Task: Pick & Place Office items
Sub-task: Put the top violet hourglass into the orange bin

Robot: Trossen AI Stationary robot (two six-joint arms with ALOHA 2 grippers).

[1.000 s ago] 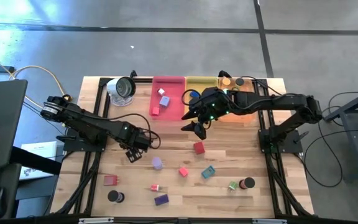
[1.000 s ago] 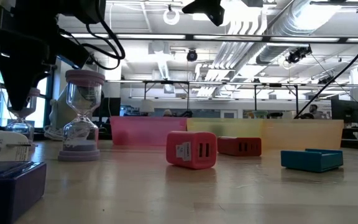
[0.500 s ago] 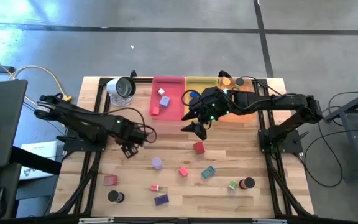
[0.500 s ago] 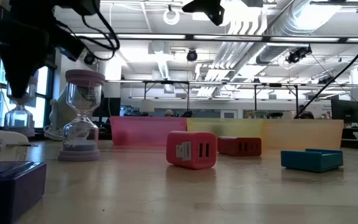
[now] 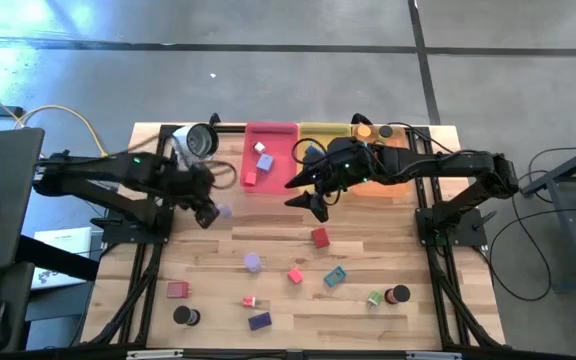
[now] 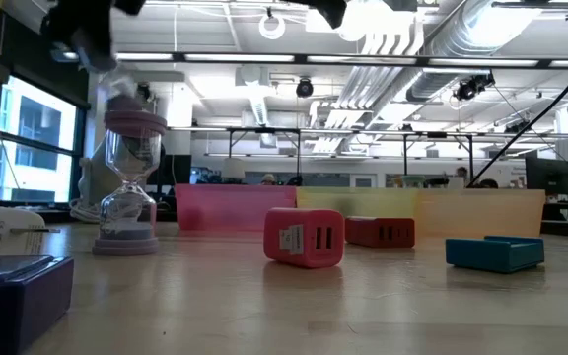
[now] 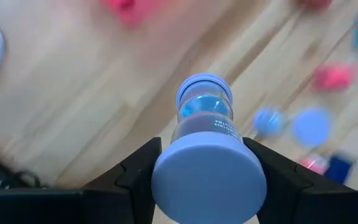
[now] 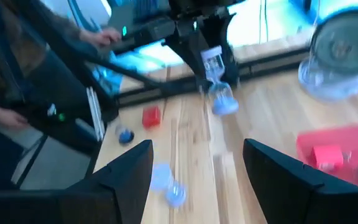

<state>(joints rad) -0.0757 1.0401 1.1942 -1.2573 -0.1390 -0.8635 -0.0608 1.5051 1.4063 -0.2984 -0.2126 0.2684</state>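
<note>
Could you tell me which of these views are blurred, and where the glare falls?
High view: left arm smeared, bluish glare on the floor. Left wrist view: the lavender hourglass in the left gripper is sharp, table items blurred. Right wrist view: blurred throughout. Low view: bright ceiling lights.

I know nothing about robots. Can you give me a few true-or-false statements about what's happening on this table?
1. The left jaws hold a lavender hourglass. True.
2. The right jaws hold the red block. False: they are open and empty, and the block lies on the table.
3. The pink tray has pieces in it. True.
4. The second hourglass lies on its side. False: it stands upright on the table.
</note>
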